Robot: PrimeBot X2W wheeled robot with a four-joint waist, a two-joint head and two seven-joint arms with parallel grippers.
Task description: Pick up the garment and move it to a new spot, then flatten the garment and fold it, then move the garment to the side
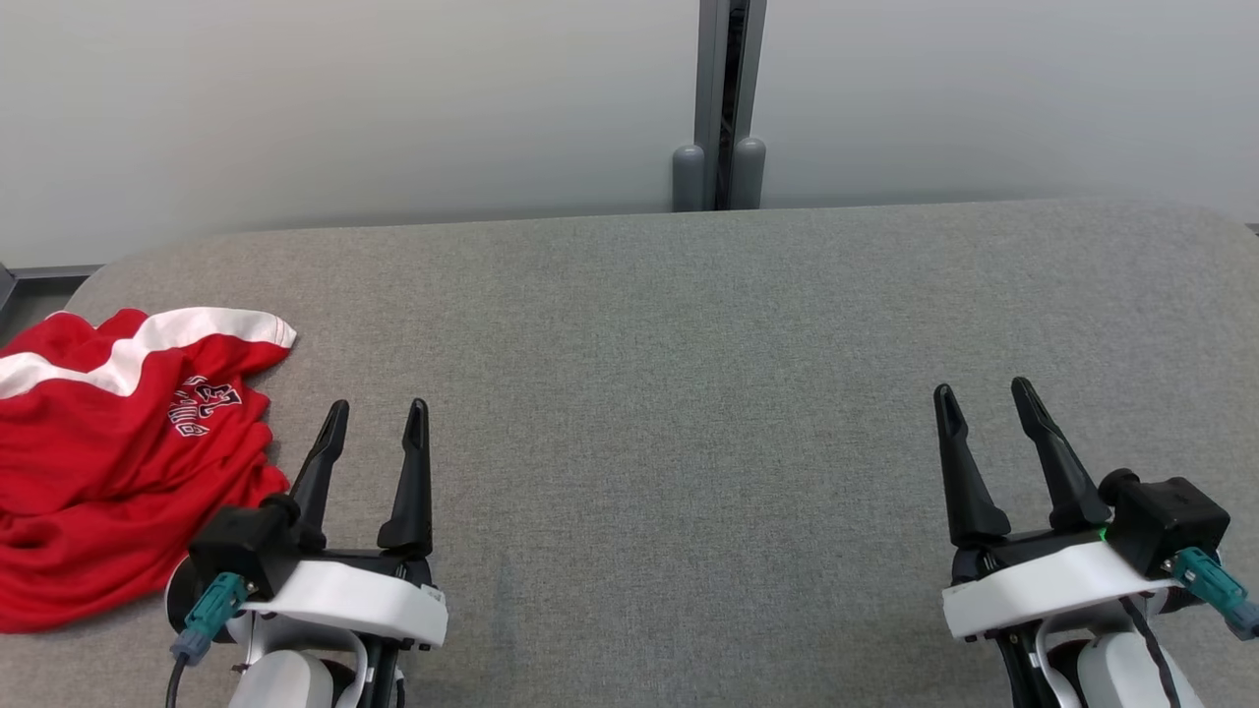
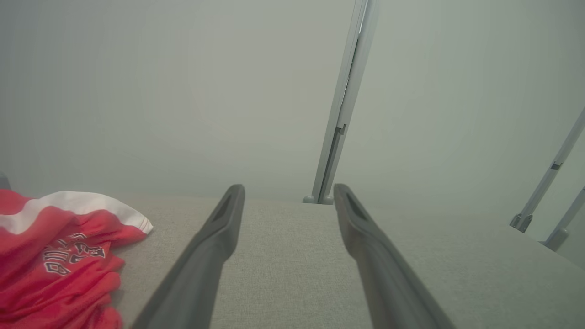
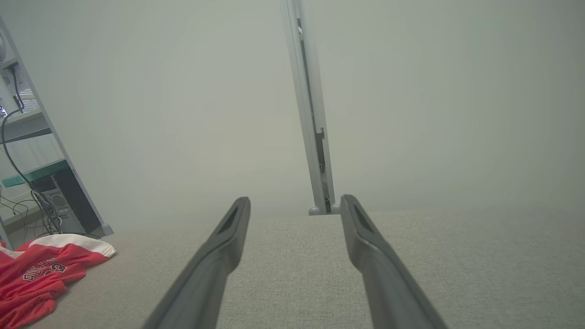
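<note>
The garment [image 1: 108, 452] is a crumpled red jersey with a white band and printed lettering, lying at the left end of the grey fabric surface [image 1: 689, 393]. It also lies at the lower left of the left wrist view, garment [image 2: 55, 260], and small at the far lower left of the right wrist view, garment [image 3: 41, 274]. My left gripper [image 1: 379, 418] stands open just right of the cloth, close to it but apart. Far off at the lower right, my right gripper [image 1: 979, 393] is open with nothing between its fingers.
A pale wall panel with a grey vertical post [image 1: 723, 108] stands behind the surface's far edge. The surface's corners are rounded. In the right wrist view a shelf with cables and equipment [image 3: 27, 183] stands beyond the left end.
</note>
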